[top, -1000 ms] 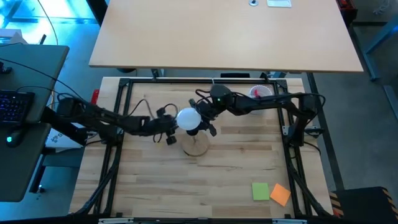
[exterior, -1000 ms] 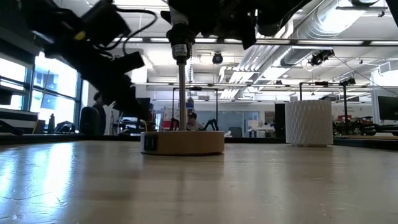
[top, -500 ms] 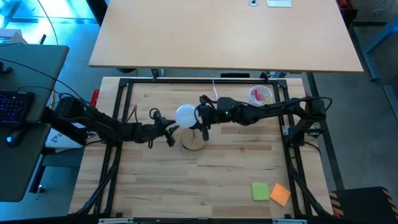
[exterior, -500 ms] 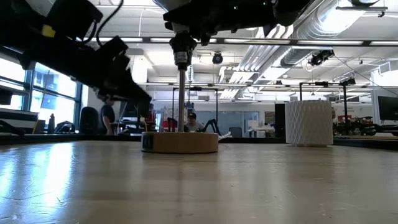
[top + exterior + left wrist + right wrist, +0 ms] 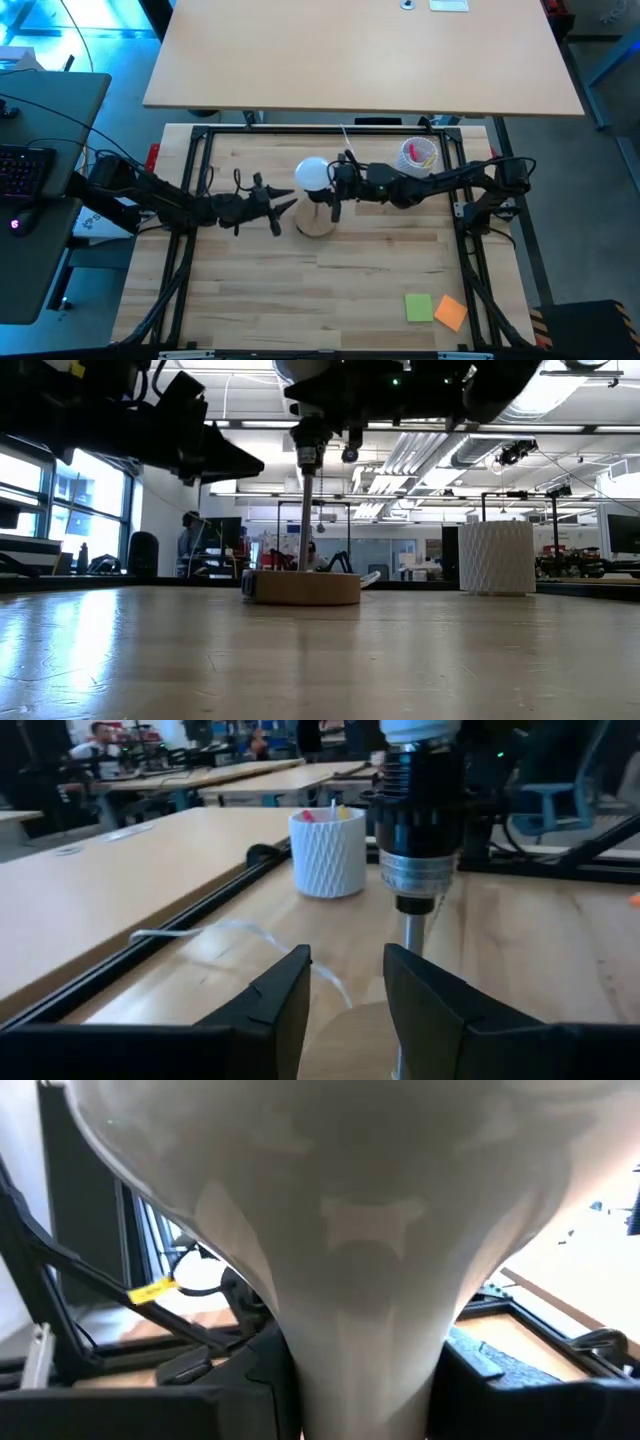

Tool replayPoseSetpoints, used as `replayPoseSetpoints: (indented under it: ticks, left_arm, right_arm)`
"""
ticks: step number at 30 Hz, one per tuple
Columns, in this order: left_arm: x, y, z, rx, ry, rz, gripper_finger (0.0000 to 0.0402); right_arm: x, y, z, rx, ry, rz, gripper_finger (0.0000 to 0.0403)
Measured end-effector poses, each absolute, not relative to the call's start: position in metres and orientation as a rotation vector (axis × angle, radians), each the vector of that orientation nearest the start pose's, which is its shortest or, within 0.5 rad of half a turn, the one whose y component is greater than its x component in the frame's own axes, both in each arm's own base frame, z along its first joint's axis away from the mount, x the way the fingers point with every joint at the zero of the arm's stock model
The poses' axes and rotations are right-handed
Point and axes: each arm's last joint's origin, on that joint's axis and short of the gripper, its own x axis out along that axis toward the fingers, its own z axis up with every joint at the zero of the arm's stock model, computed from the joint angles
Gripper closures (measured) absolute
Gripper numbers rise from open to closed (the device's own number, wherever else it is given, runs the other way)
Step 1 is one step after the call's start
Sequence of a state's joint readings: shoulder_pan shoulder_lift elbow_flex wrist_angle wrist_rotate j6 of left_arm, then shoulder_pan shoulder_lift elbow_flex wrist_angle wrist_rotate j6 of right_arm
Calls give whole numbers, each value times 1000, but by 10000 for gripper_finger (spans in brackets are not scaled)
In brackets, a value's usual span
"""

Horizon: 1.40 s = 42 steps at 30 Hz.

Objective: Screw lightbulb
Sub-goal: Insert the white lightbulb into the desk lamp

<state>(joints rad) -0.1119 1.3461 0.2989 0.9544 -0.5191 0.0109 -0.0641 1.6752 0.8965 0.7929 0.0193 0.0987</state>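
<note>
The white lightbulb (image 5: pixel 312 173) stands upright on the black socket (image 5: pixel 420 810) of the round wooden stand (image 5: pixel 316 222). A thin metal rod (image 5: pixel 305 510) carries the socket above the stand's base (image 5: pixel 305 587). My right gripper (image 5: pixel 329 184) reaches in level from the table's right and is shut on the bulb, which fills the right wrist view (image 5: pixel 350 1200). My left gripper (image 5: pixel 285 205) hovers level just left of the stand, open, with nothing between its fingers (image 5: pixel 270 1010). It points at the rod. My right gripper pinches the lightbulb's narrowing neck (image 5: pixel 360 1330), just below the globe, between its two fingers (image 5: pixel 250 1375). The fingers come level from the table's right. The bulb stands upright with its globe up and its lower end on the stand's socket.
A white ribbed cup (image 5: pixel 419 153) with pink items stands at the far right of the table. A green note (image 5: pixel 418 307) and an orange note (image 5: pixel 451 313) lie near the front right. A black frame rail (image 5: pixel 330 128) runs along the far edge.
My left gripper has risen from beside the stand's base and tipped up to level, pointing at the rod. My right gripper has swung round with the bulb and now reaches in level from the right. Bulb and stand have shifted a little toward the far edge.
</note>
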Motion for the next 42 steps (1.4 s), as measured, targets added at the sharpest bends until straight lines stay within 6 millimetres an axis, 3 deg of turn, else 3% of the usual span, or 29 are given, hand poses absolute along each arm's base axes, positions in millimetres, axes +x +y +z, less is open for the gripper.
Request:
replayPoseSetpoints:
  ticks: [12,25,31,35,42]
  left_arm:
    - [231,4,176,11,29,347,190]
    - [242,3,187,53,-13,264,190]
    - [248,2,182,64,13,262,190]
    - [249,2,179,58,23,262,190]
    - [250,1,178,60,31,258,190]
  right_arm:
    - [339,-24,225,158,-176,-128,269]
    - [346,-27,237,6,-205,-48,269]
    - [347,-34,245,-9,-241,27,269]
    - [344,-44,250,-4,-288,79,269]
    - [336,-69,253,36,-280,333,269]
